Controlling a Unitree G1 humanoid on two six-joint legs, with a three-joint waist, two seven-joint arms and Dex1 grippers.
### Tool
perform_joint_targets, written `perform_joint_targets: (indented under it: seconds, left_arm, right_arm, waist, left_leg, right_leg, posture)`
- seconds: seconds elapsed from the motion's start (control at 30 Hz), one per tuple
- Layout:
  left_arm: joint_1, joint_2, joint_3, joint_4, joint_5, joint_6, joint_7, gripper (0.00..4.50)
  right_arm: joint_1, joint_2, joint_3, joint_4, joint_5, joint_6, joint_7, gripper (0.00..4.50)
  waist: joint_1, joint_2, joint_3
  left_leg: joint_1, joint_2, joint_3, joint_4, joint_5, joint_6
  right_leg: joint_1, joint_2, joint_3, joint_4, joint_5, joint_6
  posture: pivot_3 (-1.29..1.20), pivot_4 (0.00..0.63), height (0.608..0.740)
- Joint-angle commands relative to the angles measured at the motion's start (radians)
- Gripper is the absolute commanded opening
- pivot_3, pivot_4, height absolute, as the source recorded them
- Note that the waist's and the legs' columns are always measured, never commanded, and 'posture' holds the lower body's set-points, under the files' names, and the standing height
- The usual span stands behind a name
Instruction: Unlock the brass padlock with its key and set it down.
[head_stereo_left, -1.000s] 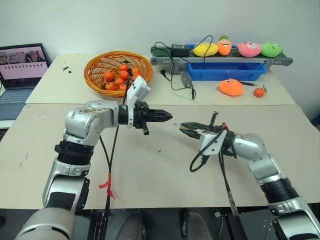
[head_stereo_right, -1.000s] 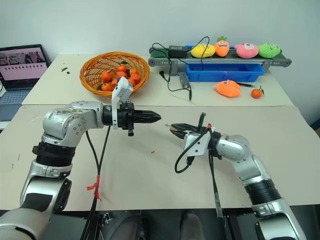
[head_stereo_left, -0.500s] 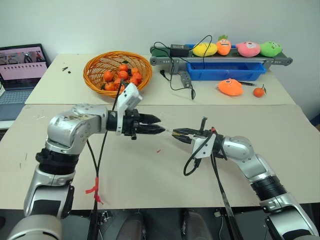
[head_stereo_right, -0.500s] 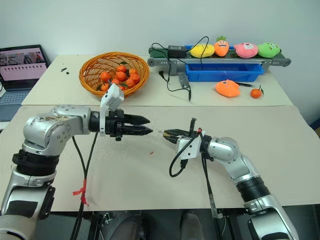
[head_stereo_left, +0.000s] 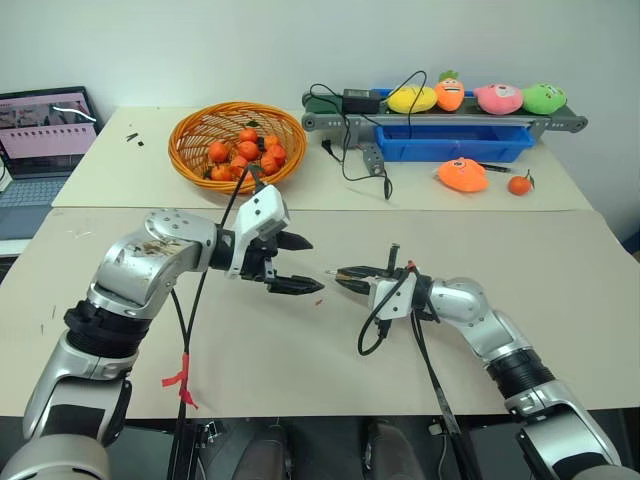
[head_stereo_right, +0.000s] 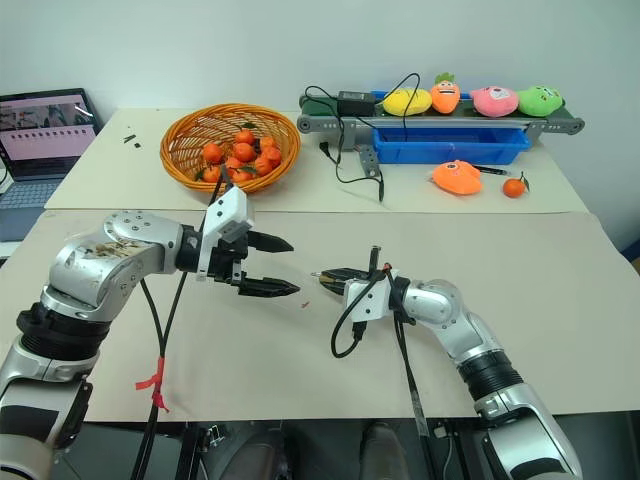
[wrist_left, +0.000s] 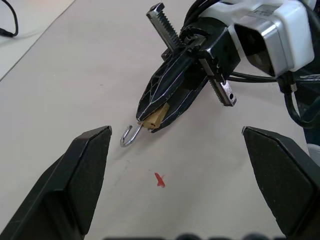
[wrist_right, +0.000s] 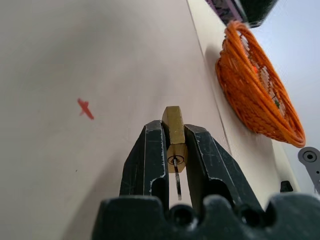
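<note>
Brass padlock (wrist_right: 174, 131), tiny gold-coloured block with thin silver hooked shackle, sits pinched between the black fingers of the right gripper (head_stereo_left: 345, 277), held just above the beige table (head_stereo_left: 300, 350). Shackle (wrist_left: 131, 136) sticks out past the fingertips, swung open. Thin silvery key (wrist_right: 177, 181) is stuck in the keyhole facing the right wrist. Left gripper (head_stereo_left: 297, 263) spread wide, holding nothing, just beside the padlock, facing it. Small red mark (wrist_left: 159, 180) on the table below.
</note>
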Motion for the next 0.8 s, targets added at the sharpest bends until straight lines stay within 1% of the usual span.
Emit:
perform_joint_targets:
  seconds: [0.03, 0.13, 0.2, 0.27, 0.37, 0.47, 0.5, 0.53, 0.7, 0.77, 0.8]
  left_arm:
    - [-0.035, -0.007, -0.014, 0.004, 0.026, -0.031, -0.008, 4.47]
    - [-0.049, -0.015, -0.030, 0.026, 0.048, -0.050, -0.016, 4.47]
    - [-0.063, -0.026, -0.038, 0.048, 0.058, -0.063, -0.021, 4.50]
    - [-0.069, -0.033, -0.041, 0.058, 0.062, -0.069, -0.025, 4.50]
    - [-0.070, -0.038, -0.044, 0.068, 0.070, -0.079, -0.039, 4.50]
    - [-0.067, -0.030, -0.044, 0.079, 0.077, -0.088, -0.059, 4.50]
    - [-0.066, -0.026, -0.042, 0.083, 0.077, -0.090, -0.066, 4.50]
    - [-0.065, -0.023, -0.040, 0.084, 0.077, -0.092, -0.070, 4.50]
    - [-0.061, -0.011, -0.027, 0.095, 0.074, -0.095, -0.084, 4.50]
    - [-0.054, -0.011, -0.015, 0.092, 0.065, -0.089, -0.083, 4.50]
    - [-0.049, -0.013, -0.006, 0.090, 0.060, -0.090, -0.079, 4.50]
  right_arm:
    - [-0.017, -0.017, 0.007, 0.034, -0.033, -0.072, -0.015, 0.21]
    - [-0.018, -0.029, 0.022, 0.064, -0.066, -0.108, -0.018, 0.21]
    - [-0.016, -0.039, 0.026, 0.065, -0.067, -0.116, -0.006, 1.13]
    - [-0.011, -0.050, 0.026, 0.058, -0.058, -0.118, 0.007, 1.70]
    - [0.009, -0.097, 0.028, 0.010, -0.027, -0.112, 0.060, 2.74]
    - [0.044, -0.179, 0.020, -0.118, 0.030, -0.089, 0.139, 3.71]
    - [0.057, -0.205, 0.014, -0.164, 0.059, -0.067, 0.165, 4.21]
    - [0.067, -0.221, 0.010, -0.195, 0.079, -0.049, 0.180, 4.41]
    - [0.139, -0.363, -0.021, -0.371, 0.195, 0.144, 0.328, 4.47]
    - [0.162, -0.392, -0.053, -0.423, 0.268, 0.283, 0.356, 4.47]
    - [0.166, -0.392, -0.080, -0.449, 0.337, 0.399, 0.362, 4.47]
  waist:
    - [0.001, 0.000, 0.000]
    - [0.001, 0.000, 0.000]
    - [0.001, 0.000, 0.000]
    - [0.000, 0.000, 0.000]
    - [0.000, 0.000, 0.000]
    - [0.005, 0.000, 0.000]
    - [0.006, 0.000, 0.000]
    - [0.005, 0.000, 0.000]
    - [0.004, 0.001, 0.001]
    - [0.005, 0.000, 0.001]
    - [0.006, 0.000, 0.001]
  left_leg:
    - [0.000, 0.000, 0.000, 0.000, 0.000, 0.000]
    - [0.000, 0.000, 0.002, 0.000, 0.000, 0.000]
    - [0.000, 0.000, 0.002, 0.000, 0.000, 0.000]
    - [0.000, 0.000, 0.002, 0.000, 0.000, 0.000]
    - [0.000, 0.000, 0.003, 0.000, 0.000, 0.000]
    - [0.000, 0.000, 0.002, 0.000, 0.000, 0.000]
    - [0.000, 0.000, 0.002, 0.000, 0.000, 0.000]
    - [0.000, 0.000, 0.002, 0.000, 0.000, 0.000]
    - [0.000, 0.000, 0.002, 0.000, 0.000, 0.001]
    - [0.000, 0.000, 0.001, 0.001, -0.001, 0.001]
    - [0.000, 0.000, 0.002, 0.001, -0.001, 0.001]
  right_leg:
    - [0.000, 0.000, 0.000, 0.000, 0.000, 0.000]
    - [0.000, 0.000, 0.000, 0.000, 0.000, 0.000]
    - [0.000, 0.000, 0.000, 0.000, 0.000, 0.000]
    - [0.000, 0.000, 0.000, 0.000, 0.000, 0.000]
    - [0.000, 0.000, 0.000, 0.000, 0.000, 0.000]
    - [0.000, 0.000, 0.000, 0.000, 0.000, 0.000]
    - [0.000, 0.000, 0.000, 0.000, 0.000, 0.000]
    - [0.000, 0.000, 0.000, 0.000, 0.000, 0.000]
    - [0.001, 0.000, 0.000, 0.001, 0.000, 0.000]
    - [0.001, 0.000, 0.000, 0.000, 0.000, 0.000]
    - [0.001, 0.000, 0.000, 0.000, 0.000, 0.000]
  posture:
    - [0.00, 0.150, 0.740]
    - [0.00, 0.150, 0.740]
    - [0.00, 0.150, 0.740]
    - [0.00, 0.150, 0.740]
    - [0.00, 0.150, 0.740]
    - [0.00, 0.150, 0.740]
    - [0.00, 0.150, 0.740]
    - [0.00, 0.150, 0.740]
    - [0.00, 0.150, 0.740]
    - [0.00, 0.150, 0.740]
    - [0.00, 0.150, 0.740]
